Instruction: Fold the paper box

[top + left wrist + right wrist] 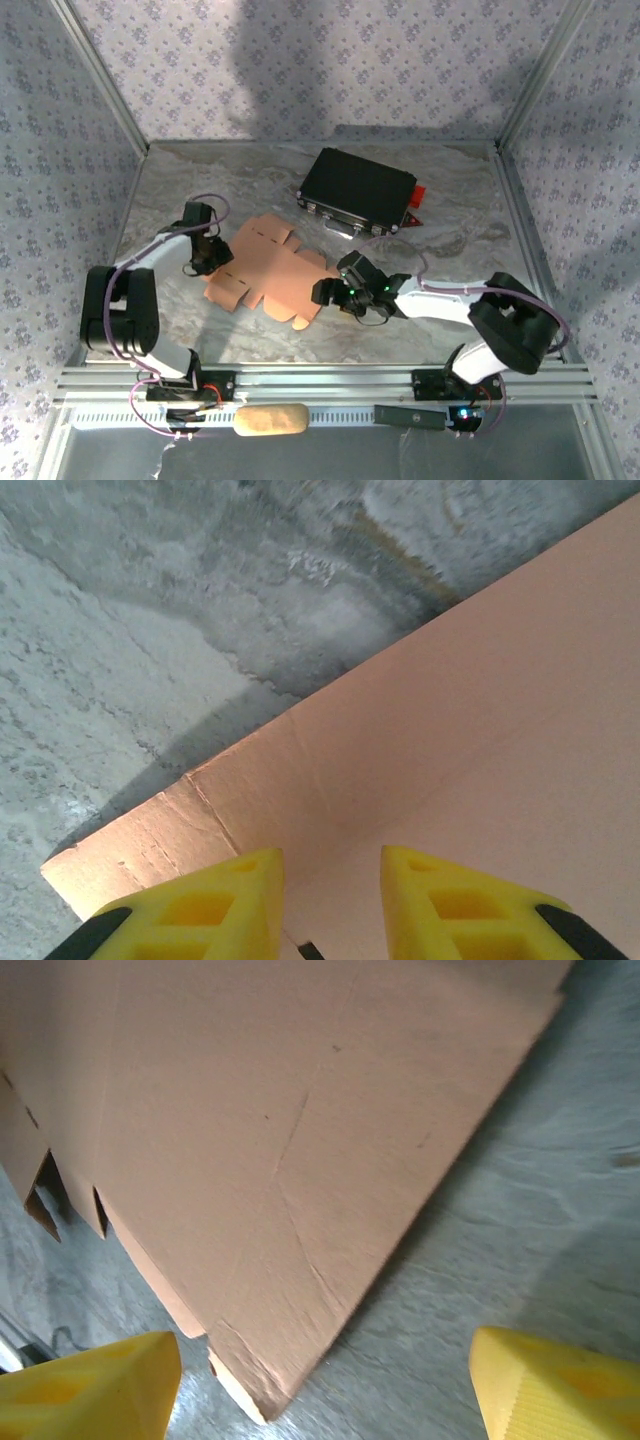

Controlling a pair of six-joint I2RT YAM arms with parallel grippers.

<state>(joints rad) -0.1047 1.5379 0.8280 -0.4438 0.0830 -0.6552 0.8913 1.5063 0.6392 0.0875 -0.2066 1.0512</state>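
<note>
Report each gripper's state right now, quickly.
Left gripper: partly open at the paper box, holding nothing.
Right gripper: wide open, holding nothing.

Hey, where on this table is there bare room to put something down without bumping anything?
Bare table at the back left, between the left wall and the black case. Another patch on the right, between that case and the right arm. Crowded in the middle: left gripper and right gripper flank the paper box.
</note>
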